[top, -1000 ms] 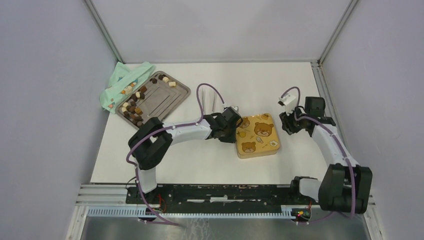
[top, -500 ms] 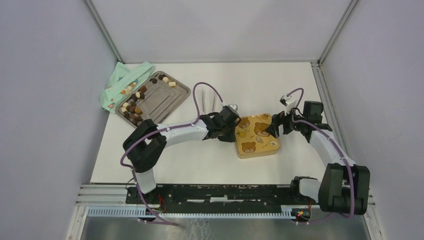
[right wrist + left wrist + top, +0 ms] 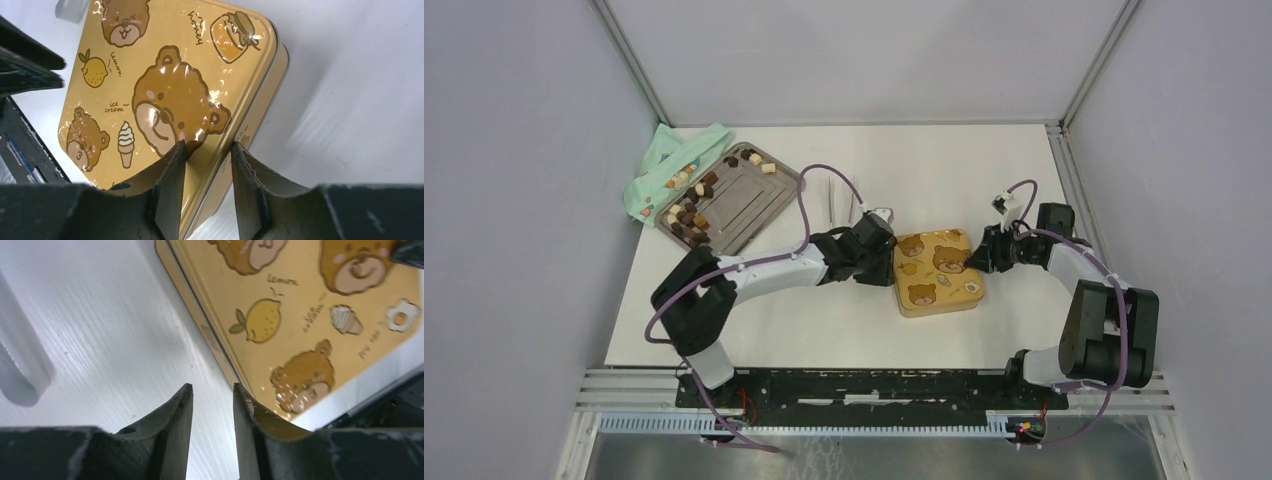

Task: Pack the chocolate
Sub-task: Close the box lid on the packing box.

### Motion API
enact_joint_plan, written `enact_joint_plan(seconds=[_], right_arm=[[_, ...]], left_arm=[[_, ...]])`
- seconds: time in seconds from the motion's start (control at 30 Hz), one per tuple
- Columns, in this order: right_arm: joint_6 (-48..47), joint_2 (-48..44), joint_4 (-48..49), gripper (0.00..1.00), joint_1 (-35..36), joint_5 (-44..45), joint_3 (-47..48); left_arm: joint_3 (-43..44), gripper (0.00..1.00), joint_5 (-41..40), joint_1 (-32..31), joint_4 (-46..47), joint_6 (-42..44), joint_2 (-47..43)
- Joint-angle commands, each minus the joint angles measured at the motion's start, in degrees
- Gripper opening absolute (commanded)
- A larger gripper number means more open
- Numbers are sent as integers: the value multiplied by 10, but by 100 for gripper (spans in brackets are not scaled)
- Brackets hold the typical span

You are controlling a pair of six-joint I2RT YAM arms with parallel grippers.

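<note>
Chocolate pieces (image 3: 689, 212) sit on the tray (image 3: 746, 200) at back left, nearer the left gripper (image 3: 212, 391), slightly parted and empty beside the gold tin (image 3: 939, 270); right gripper (image 3: 207, 148) straddles its rim, grip unclear.

**Shut tin, cropped edges, tiny sweets**

The tin (image 3: 938, 271) has its lid on, so its inside is hidden. In the left wrist view the top and right edges cut the tin off, one finger of the left tool (image 3: 212, 390) covers its near corner, and a blurred pale object (image 3: 20, 370) runs off the left edge. In the right wrist view the fingers of the right tool (image 3: 208, 146) hide part of the tin's near rim, and whether they pinch it cannot be told. From above, both tools' tips are too small and dark to make out, and the chocolate (image 3: 692, 215) on the tray (image 3: 754, 200) is too small to tell shapes.
</note>
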Motion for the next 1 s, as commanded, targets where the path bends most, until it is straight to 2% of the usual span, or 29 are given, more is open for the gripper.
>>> enact_joint_plan(seconds=[0.0,0.1,0.17,0.27,0.4,0.5,0.57,0.67,0.77,0.83,0.9,0.97], right_arm=[[-36,30,-40,41,-5,31,-3],[-37,31,-39,40,-4,37,-1],[-40,27,-40,40,-5,39,0],[-43,18,-37,40,-5,46,-3],[-52,7,-35,41,-5,59,-4],[-77,-6,-47,43,-5,72,9],[-120,-27,-71,47,-8,89,32],[-213,-95,-116,61,-11,118,88],[-385,-160,-231,70,-10,31,150],[-480,-176,-309,66,4,-12,177],[-505,-176,-334,54,37,-6,173],[-499,-169,-325,36,76,36,139]], left_arm=[[-36,43,-8,-4,57,17,-110],[-42,44,56,-3,95,15,-128],[-24,40,112,-4,123,7,-106],[29,30,176,-8,156,-5,-33],[123,18,203,-11,146,-7,82],[171,13,212,-10,120,-6,157],[180,11,202,-10,100,-5,190],[155,9,200,-7,102,-13,213],[129,9,209,0,122,-24,220],[120,9,210,2,131,-25,220],[119,8,214,2,136,-24,220],[119,9,217,2,140,-24,221]])
